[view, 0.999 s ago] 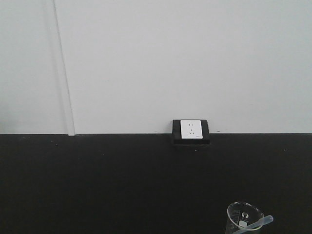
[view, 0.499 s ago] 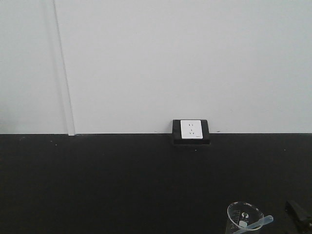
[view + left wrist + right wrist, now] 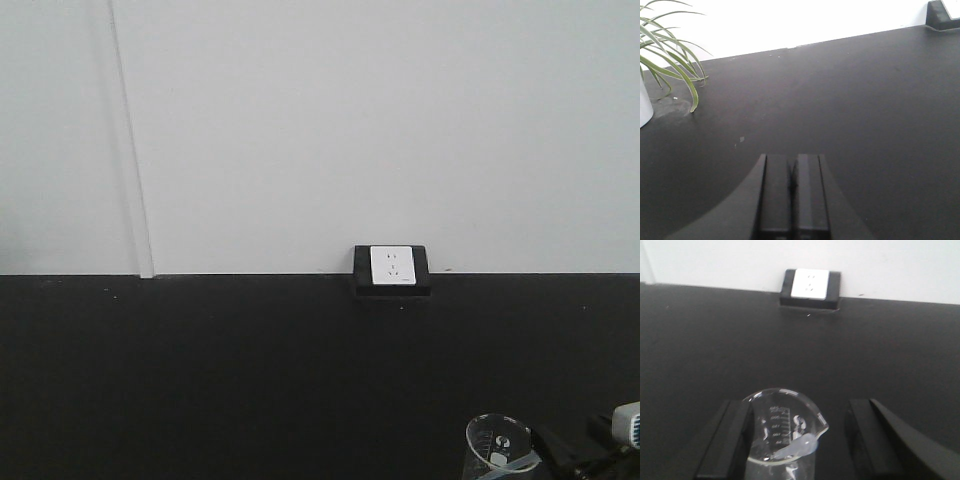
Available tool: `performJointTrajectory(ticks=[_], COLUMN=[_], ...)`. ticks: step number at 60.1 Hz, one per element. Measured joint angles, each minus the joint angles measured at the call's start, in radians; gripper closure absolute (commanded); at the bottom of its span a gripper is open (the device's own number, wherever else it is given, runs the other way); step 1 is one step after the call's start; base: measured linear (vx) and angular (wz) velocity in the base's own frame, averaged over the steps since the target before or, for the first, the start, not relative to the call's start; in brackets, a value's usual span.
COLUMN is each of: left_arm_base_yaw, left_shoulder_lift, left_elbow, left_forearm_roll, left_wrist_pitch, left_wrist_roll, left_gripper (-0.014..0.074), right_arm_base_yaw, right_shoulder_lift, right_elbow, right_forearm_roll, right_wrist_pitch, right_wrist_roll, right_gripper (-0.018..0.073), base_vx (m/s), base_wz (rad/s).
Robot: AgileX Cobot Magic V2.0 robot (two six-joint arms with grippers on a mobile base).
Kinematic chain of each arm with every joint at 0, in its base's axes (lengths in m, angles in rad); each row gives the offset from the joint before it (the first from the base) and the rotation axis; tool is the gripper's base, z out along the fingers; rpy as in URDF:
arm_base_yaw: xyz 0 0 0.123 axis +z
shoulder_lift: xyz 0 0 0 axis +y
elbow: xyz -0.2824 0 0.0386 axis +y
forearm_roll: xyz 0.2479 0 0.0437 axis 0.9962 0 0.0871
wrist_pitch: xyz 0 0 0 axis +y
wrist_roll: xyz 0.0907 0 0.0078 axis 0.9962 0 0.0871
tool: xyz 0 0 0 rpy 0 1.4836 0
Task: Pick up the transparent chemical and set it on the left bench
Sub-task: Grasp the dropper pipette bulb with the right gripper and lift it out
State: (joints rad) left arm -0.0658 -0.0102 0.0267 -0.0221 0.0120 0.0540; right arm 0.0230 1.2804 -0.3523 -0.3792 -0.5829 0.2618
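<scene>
Right gripper [image 3: 799, 405] has its two black jaws spread wide, one on either side of the beaker [image 3: 782, 430] at the bottom centre of its wrist view, gripping nothing. In the front view it shows only as a dark shape in the bottom right corner. Left gripper [image 3: 792, 159], at the bottom centre of its own view, has its jaws pressed together and empty over bare black worktop [image 3: 865, 100].

The dropper [image 3: 797, 446] stands slanted inside the beaker, its bulb end leaning out over the lower right of the rim. It looks like thin soft plastic: very light, bendy and smooth, with a bulb that would squash under a hard pinch. The best hold is probably the part sticking out above the rim, squeezed gently, since the rest sits behind glass. The beaker looks light and breakable, so a sideways knock from a jaw could tip it.

Counted:
- one dropper, pale blue
- one beaker
- one wall socket [image 3: 810, 284], top centre of the right wrist view
- one plant [image 3: 670, 55] in a white pot [image 3: 644, 107], upper left of the left wrist view
- two grippers

The left bench appears in no view.
</scene>
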Motion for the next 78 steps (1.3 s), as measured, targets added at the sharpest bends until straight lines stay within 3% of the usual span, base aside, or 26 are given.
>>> performJointTrajectory(ticks=[18,55,59,68,78], left_arm_base_yaw=[0.000,0.000,0.000,0.000,0.000], left_shoulder_lift=[0.000,0.000,0.000,0.000,0.000], left_elbow=[0.000,0.000,0.000,0.000,0.000], left_forearm_roll=[0.000,0.000,0.000,0.000,0.000], left_wrist_pitch=[0.000,0.000,0.000,0.000,0.000], left_wrist_roll=[0.000,0.000,0.000,0.000,0.000], left_gripper=[0.0600,0.0600,0.0600,0.0600,0.0600], right_arm_base_yaw=[0.000,0.000,0.000,0.000,0.000], right_shoulder_lift=[0.163,0.225,0.207,0.089,-0.150], right_elbow=[-0.004,-0.004,-0.004,-0.004,0.018], right_forearm_roll=[-0.018,-0.017,-0.018,-0.019,-0.025], right_wrist_pitch=[-0.103,-0.211,-0.213,-0.161,0.011], right_wrist_roll=[-0.015,-0.022,-0.022,-0.022,0.015], right_gripper=[0.0138,0.0568,0.0571,0.0567,0.0567], base_vx=[0.00,0.00,0.00,0.00,0.00], base_wz=[0.00,0.00,0.00,0.00,0.00])
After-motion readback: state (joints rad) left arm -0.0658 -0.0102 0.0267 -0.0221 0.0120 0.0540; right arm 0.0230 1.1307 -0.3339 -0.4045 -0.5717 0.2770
